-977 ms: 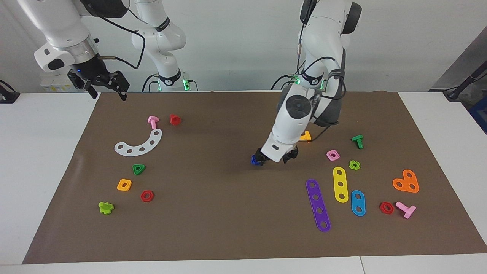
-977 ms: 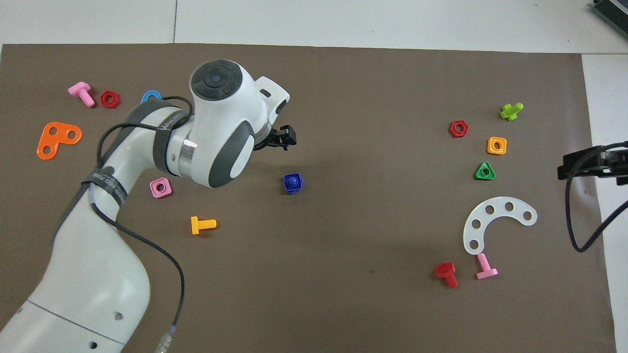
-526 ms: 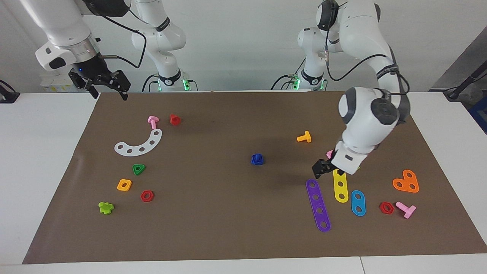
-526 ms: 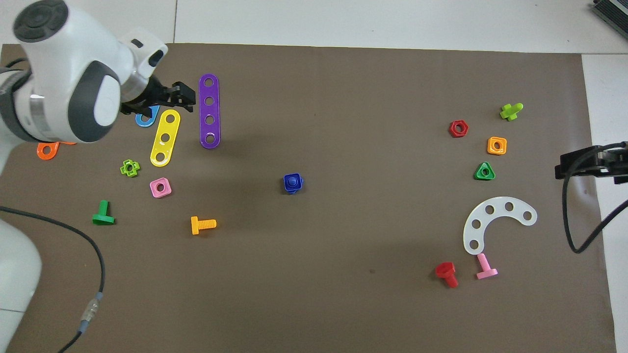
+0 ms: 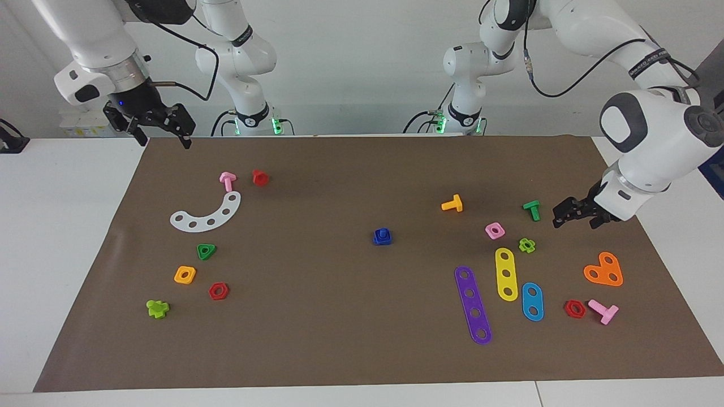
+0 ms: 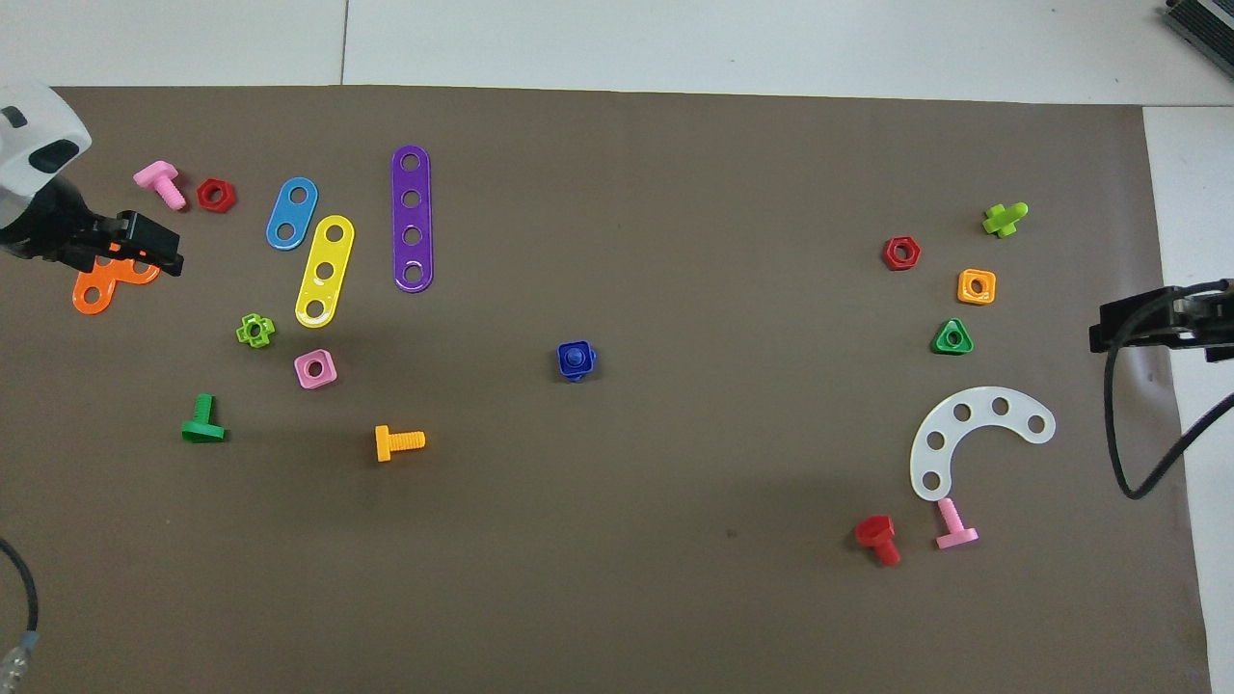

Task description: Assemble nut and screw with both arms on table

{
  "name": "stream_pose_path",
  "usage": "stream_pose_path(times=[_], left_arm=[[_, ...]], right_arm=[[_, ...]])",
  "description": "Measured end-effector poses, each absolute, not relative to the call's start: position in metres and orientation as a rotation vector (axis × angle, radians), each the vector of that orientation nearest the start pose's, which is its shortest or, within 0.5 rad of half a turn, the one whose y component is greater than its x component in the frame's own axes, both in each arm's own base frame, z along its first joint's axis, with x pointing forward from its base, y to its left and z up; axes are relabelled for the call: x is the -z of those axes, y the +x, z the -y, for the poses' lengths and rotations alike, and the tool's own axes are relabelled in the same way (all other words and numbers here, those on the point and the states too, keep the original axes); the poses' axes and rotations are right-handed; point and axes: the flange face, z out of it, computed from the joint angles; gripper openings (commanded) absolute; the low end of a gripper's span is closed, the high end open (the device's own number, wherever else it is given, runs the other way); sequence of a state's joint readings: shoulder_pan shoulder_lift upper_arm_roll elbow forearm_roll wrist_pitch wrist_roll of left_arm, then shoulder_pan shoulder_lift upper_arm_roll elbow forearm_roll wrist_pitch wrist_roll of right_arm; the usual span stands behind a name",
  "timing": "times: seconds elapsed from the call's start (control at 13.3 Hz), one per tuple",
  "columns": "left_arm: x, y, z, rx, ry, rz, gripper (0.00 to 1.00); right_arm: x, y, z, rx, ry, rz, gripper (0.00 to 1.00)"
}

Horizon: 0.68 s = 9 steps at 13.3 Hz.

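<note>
The dark-blue nut (image 5: 382, 238) lies in the middle of the brown mat (image 5: 339, 345) on the white table. The dark-blue screw's stem (image 5: 383, 232) stands up through the nut's hole, so the two form one piece. It also shows in the overhead view (image 6: 576, 360). No gripper touches it. My left gripper (image 5: 576, 217) is open and empty, raised over the mat at the left arm's end, and partly covers the orange plate in the overhead view (image 6: 135, 249). My right gripper (image 5: 161, 131) is open and empty, and waits over the mat's edge at the right arm's end (image 6: 1147, 326).
Toward the left arm's end lie a green bolt (image 5: 532, 210), an orange bolt (image 5: 452, 204), a pink nut (image 5: 495, 230), an orange plate (image 5: 604, 269) and purple, yellow and blue strips. Toward the right arm's end lie a white arc plate (image 5: 207, 213) and several small nuts and bolts.
My left gripper has let go of the blue piece, risen and swung toward the left arm's end of the table. The blue piece stays on the mat. The right arm has not moved.
</note>
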State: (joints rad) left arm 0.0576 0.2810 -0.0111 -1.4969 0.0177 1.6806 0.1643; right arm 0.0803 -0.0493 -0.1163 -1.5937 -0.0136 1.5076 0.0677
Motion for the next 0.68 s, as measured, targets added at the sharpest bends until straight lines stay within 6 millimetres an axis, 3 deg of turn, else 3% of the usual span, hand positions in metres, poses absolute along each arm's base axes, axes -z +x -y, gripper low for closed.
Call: stream_pose_path(times=[0.45, 0.68], left_arm=[[-0.597, 0.576, -0.008, -0.071, -3.095, -0.233, 1.0], [-0.61, 0.569, 0.003, -0.036, -3.097, -0.152, 1.0]], right_arm=[[-0.635, 0.532, 0.022, -0.058, -3.145, -0.164, 1.0], [-0.635, 0.532, 0.022, -0.058, -3.145, -0.164, 1.0]])
